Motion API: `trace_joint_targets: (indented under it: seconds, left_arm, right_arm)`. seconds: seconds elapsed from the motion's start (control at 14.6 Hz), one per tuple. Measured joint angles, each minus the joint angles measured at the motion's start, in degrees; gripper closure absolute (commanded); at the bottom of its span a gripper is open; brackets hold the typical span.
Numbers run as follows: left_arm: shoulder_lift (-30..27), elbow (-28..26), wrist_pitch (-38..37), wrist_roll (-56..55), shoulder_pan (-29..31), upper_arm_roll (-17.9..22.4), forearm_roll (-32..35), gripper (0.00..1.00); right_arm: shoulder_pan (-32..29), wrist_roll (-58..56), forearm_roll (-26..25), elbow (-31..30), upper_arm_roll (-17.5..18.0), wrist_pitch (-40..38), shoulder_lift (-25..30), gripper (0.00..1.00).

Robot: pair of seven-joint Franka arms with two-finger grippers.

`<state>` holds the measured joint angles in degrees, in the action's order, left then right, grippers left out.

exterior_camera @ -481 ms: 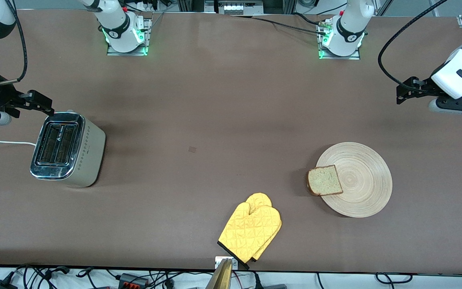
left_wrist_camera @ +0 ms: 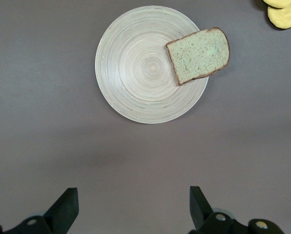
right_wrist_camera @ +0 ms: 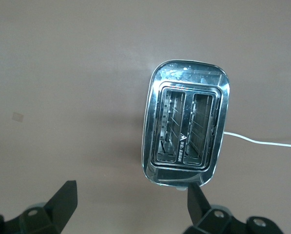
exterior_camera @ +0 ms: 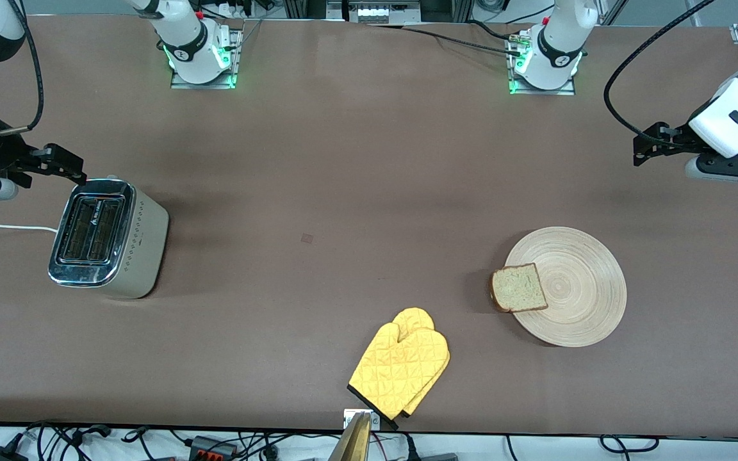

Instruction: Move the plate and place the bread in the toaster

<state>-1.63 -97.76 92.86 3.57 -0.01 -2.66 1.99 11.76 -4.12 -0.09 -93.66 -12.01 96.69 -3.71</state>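
Both grippers spread, empty: left gripper (exterior_camera: 639, 153) over table near plate (exterior_camera: 583, 307); right gripper (exterior_camera: 74, 171) over toaster (exterior_camera: 109, 238).

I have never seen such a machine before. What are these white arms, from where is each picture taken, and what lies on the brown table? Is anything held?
These are two robot arms bolted to one table. Each ends in a two-finger tool for gripping.

The wide picture comes from a high camera facing the robots. The other two come from cameras on the arms' wrists, looking down past the tool's own dark fingers.

The left tool hangs open over bare table at its arm's end, and its wrist camera looks at the plate. The right tool hangs open beside the toaster, whose two slots are empty. Nothing is held.

On the table: a round wooden plate with a bread slice lying on its edge, partly overhanging; a yellow oven mitt, nearer the front camera; and the toaster with its white cord.
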Motion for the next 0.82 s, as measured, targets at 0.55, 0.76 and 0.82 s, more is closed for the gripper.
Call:
trace_joint_targets:
  seconds: [0.55, 0.76, 0.82]
  left_arm:
    - [1.51, 0.04, -5.63, -1.00, 0.66, 0.49, 0.00, 0.00]
    - [3.08, 1.22, -5.62, -1.00, 1.43, 0.55, 0.00, 0.00]
    - [4.67, 2.57, -5.62, -1.00, 1.88, 0.61, 0.00, 0.00]
  right_arm:
    - [-0.03, 0.00, 0.00, 0.43, -0.02, -0.03, 0.00, 0.00]
    - [-0.04, 0.00, 0.00, 0.44, -0.03, -0.04, 0.00, 0.00]
    - [-0.06, 0.00, 0.00, 0.45, -0.03, -0.04, 0.00, 0.00]
